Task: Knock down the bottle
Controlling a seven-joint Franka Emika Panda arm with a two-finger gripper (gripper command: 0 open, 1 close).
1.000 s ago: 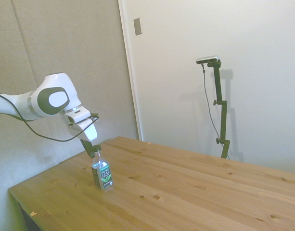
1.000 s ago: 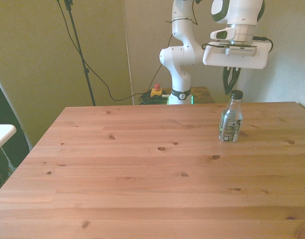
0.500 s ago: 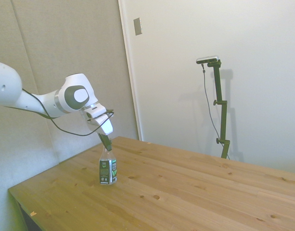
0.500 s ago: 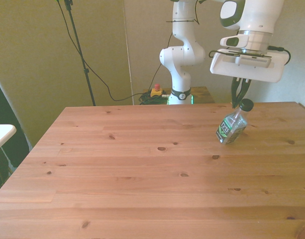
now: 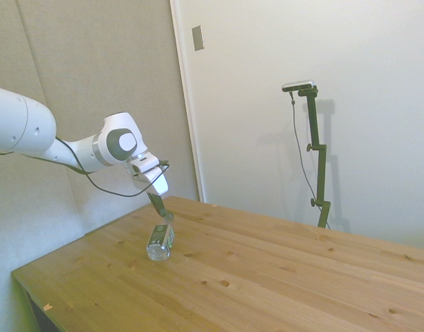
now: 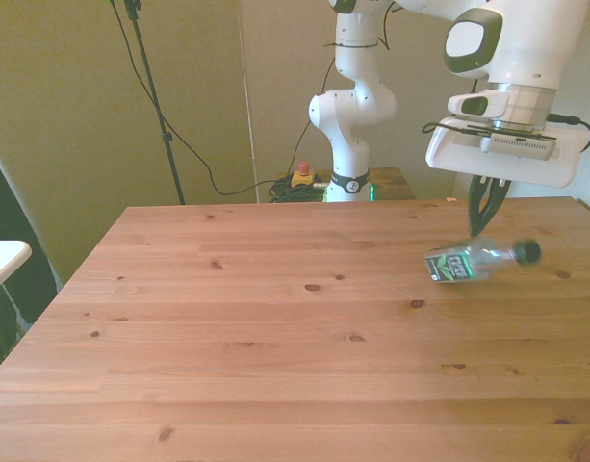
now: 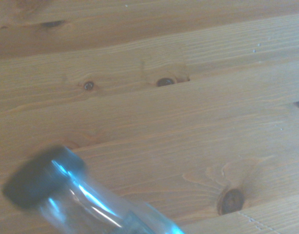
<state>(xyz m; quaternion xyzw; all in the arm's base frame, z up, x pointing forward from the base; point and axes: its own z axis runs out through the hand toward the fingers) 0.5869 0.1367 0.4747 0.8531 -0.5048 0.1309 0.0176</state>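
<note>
From the front view I am seeing the wooden table (image 6: 227, 327) spreading bare across its left and middle, with the bottle (image 6: 473, 261) lying toward the front view's right, near the far edge. It is lying almost flat on its side, its base toward the front view's left and its dark green cap (image 6: 530, 252) pointing to the front view's right, the cap end sitting slightly higher than the base. The gripper (image 6: 484, 214) is hanging just above and behind the bottle's middle, its dark fingers drawn close together with nothing between them. In the side view the fingers (image 5: 158, 205) are slanting down to a point just over the bottle (image 5: 160, 241), which is showing its clear base end to that camera; I cannot tell whether they are touching it. In the wrist view the cap (image 7: 34, 178) and clear neck are showing blurred over the table planks (image 7: 188, 122).
</note>
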